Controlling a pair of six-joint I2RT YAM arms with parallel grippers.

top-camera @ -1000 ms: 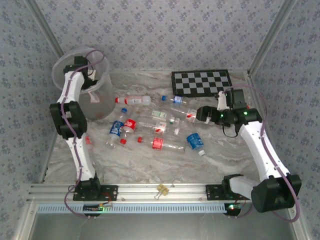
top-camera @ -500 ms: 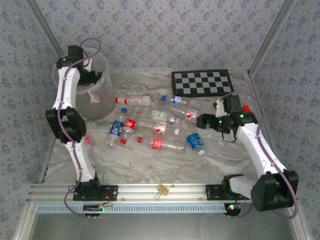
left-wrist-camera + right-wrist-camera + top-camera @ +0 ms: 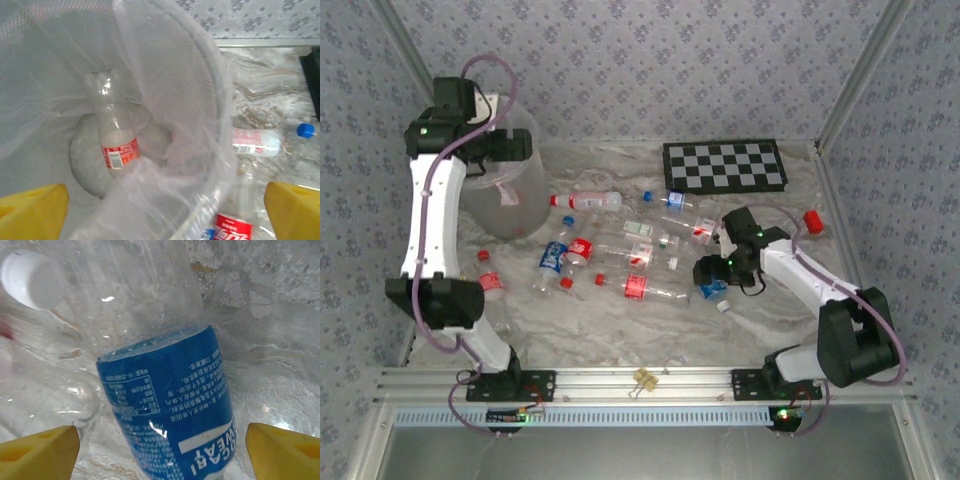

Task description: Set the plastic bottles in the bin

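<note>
Left tool (image 3: 165, 200) open; right tool (image 3: 160, 435) open astride the clear blue-labelled plastic bottle (image 3: 165, 405). Looks light, crushy, slick, so pinch the label.

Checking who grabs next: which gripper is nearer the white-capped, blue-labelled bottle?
Right. The right gripper straddles the blue-labelled bottle; the left gripper is over the bin, across the table.

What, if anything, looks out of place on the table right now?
A clear red-labelled bottle lies alone near the right edge of the table, well apart from the scattered bottles.
</note>
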